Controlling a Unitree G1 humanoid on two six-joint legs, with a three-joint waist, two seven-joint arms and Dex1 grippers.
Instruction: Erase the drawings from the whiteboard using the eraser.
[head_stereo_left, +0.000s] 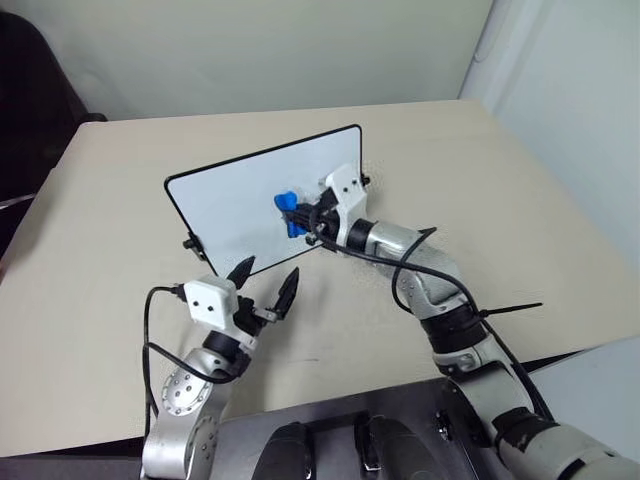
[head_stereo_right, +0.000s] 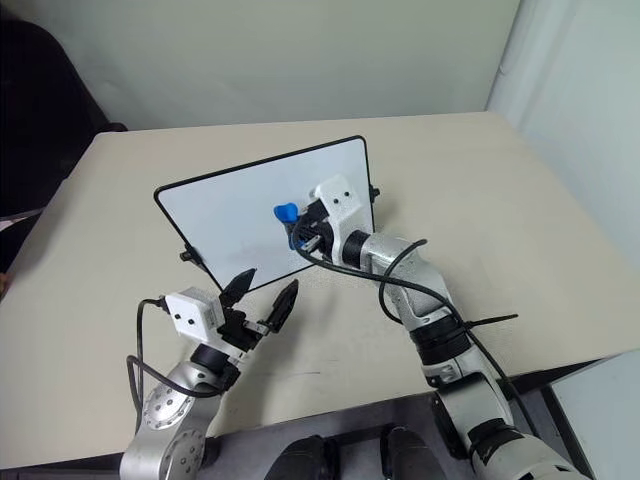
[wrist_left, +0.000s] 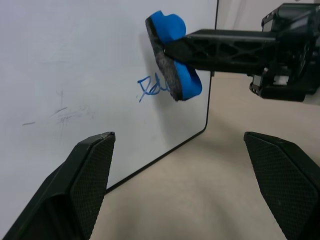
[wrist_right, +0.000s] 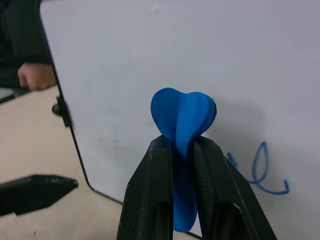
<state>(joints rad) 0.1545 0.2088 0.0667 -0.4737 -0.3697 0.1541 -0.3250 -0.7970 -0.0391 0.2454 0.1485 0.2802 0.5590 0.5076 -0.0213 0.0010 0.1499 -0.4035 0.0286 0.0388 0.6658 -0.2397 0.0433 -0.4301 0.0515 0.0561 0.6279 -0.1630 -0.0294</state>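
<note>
Right gripper (wrist_right: 181, 150) pinching eraser (wrist_right: 182, 120) just off whiteboard (head_stereo_left: 230, 200); drawings (wrist_right: 260, 172) lower right of eraser. Left gripper (head_stereo_left: 268, 283) wide, empty.

Bright blue eraser (wrist_left: 175, 60) with dark grey felt face — blue scribbled drawings (wrist_left: 150, 87) on white, black-framed whiteboard (head_stereo_left: 240, 195) — beige table (head_stereo_left: 90, 250).

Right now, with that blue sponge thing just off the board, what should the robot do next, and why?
Probably press the eraser to the board and slide it sideways across the drawings. The right gripper pinches it just off the whiteboard, and the blue scribble beside it is still unwiped.
</note>
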